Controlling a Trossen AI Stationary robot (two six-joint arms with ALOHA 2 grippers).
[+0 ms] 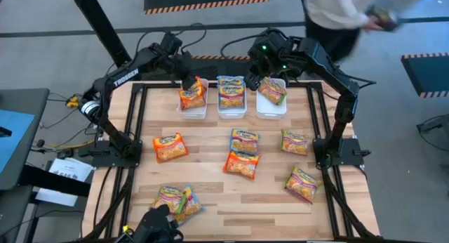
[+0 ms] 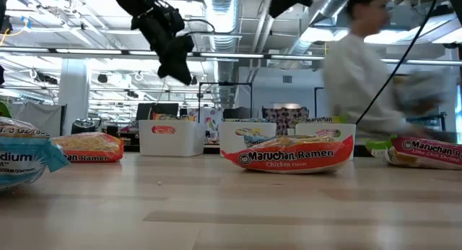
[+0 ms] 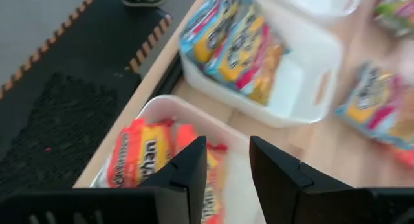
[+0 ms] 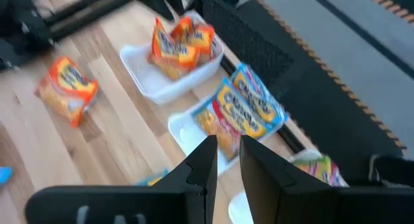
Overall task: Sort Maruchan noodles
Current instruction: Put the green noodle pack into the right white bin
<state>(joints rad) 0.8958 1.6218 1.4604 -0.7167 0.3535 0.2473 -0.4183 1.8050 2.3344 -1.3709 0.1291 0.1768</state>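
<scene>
Three far bins are each holding noodles; seven packets are waiting on the desk. Left gripper is hanging apart and empty over the left bin; right gripper is hanging slightly apart, empty.

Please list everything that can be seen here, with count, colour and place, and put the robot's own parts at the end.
table: one, light wood, under both arms.
bins: three, white, in a row at the far edge.
orange packets: two loose on the table; more in the left bin, exact count unclear.
blue packets: two loose; at least one in the middle bin.
green-pink packets: three loose; one in the right bin.
person: one, white top, beyond the table.
left gripper: open, empty, above the left bin.
right gripper: near the right bin.
</scene>
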